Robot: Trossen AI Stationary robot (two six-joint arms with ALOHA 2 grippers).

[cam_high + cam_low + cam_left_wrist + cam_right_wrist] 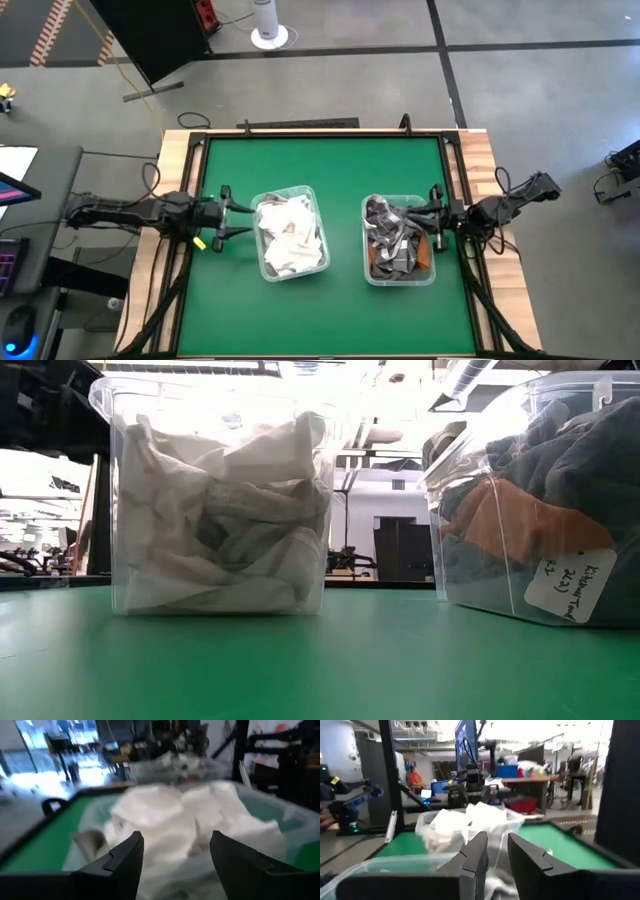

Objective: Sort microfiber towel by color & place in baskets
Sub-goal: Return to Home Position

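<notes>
White towels (pixel 290 235) lie in the left basket (pixel 266 272), grey towels (pixel 395 242) in the right basket (pixel 400 283); the left gripper (pixel 176 840) (wide, empty) and the right gripper (pixel 497 840) (narrowly parted, empty), the left beside its basket and the right over its basket, should be withdrawn clear of the rims.

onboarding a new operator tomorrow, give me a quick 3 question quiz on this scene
1. True or false: the white towels lie in the left basket.
2. Pick one. The left gripper is:
A. shut on a towel
B. open and empty, beside the left basket
C. reaching into the other basket
3. Short answer: which basket holds the orange towel?

Key:
1. True.
2. B.
3. The right basket, among the grey towels.
</notes>
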